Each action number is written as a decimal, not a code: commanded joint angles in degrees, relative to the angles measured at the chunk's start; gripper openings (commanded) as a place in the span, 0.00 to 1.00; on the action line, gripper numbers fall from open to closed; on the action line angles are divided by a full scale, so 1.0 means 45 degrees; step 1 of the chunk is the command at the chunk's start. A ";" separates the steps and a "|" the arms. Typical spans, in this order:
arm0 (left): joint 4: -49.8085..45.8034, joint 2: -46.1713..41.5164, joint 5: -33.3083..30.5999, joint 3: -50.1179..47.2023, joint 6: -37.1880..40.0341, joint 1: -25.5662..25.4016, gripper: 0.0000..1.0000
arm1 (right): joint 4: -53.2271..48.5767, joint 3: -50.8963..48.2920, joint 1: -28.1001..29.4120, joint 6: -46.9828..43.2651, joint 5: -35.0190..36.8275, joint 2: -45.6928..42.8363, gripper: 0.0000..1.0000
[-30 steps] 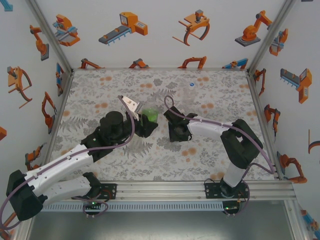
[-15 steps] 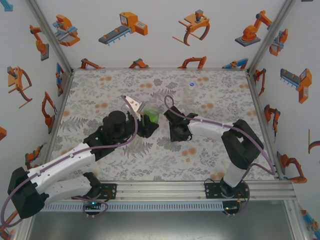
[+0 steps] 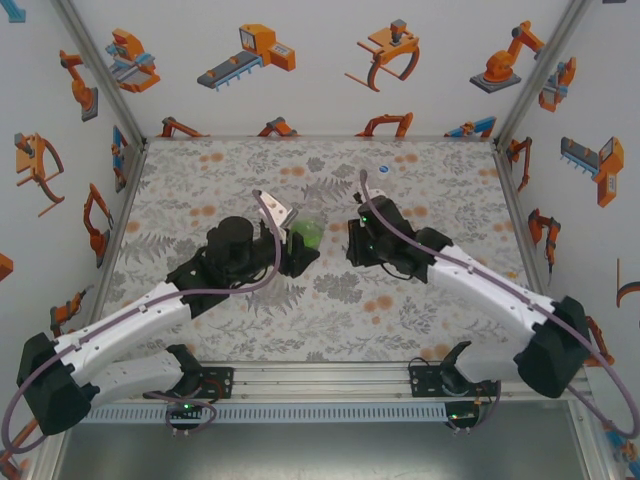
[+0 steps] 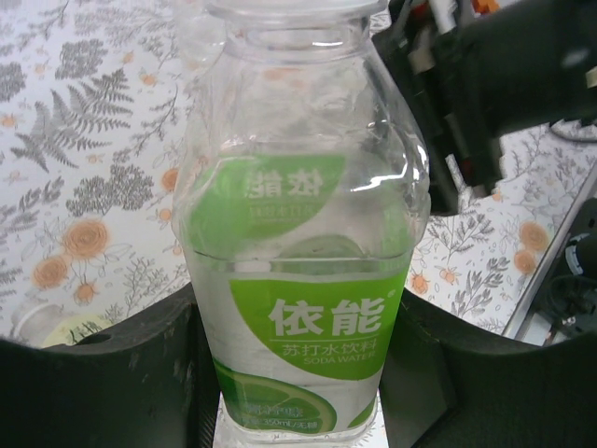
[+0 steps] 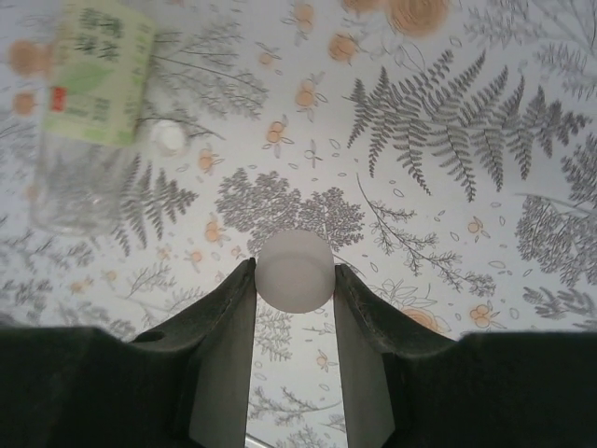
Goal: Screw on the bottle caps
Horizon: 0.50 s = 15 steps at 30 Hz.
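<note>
Now one bottle point(image 4: 298, 280) and one cap point(image 5: 295, 271) are gripped.

Both our left arm point(image 3: 130, 325) and right arm point(image 3: 490, 290) wear white shells on the long links and matte black housings at the joints and wrists, with a purple cable point(image 3: 271, 250) looping along each. Each stands on a black base plate point(image 3: 200, 380) fixed to a silver rail point(image 3: 320, 378) at the bench's point(image 3: 440, 180) near edge. Our left hand point(image 4: 298, 322) has broad black fingers point(image 4: 93, 392) with a dull, scuffed finish, and our right hand point(image 5: 295, 275) shows dark fingers with paler grey inner faces.
</note>
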 commanded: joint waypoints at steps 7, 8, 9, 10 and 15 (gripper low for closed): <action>-0.2122 -0.0148 0.2462 0.1507 0.4031 -0.0181 0.00 | 0.0753 0.0552 0.0097 -0.5023 -0.3708 -0.3953 0.08; -0.2516 -0.0114 0.2621 0.1679 0.4521 -0.0270 0.00 | 0.0726 0.0735 0.0096 -0.5557 -0.4206 -0.4300 0.08; -0.2859 -0.0107 0.2772 0.1803 0.4925 -0.0356 0.00 | 0.0723 0.0889 0.0094 -0.5979 -0.4670 -0.4592 0.08; -0.3226 -0.0068 0.2897 0.1938 0.5386 -0.0463 0.00 | 0.0723 0.1026 0.0083 -0.6237 -0.5022 -0.4791 0.08; -0.4774 0.0173 0.3172 0.2448 0.7083 -0.0962 0.00 | 0.0198 0.2128 0.0084 -0.7581 -0.7262 -0.5045 0.08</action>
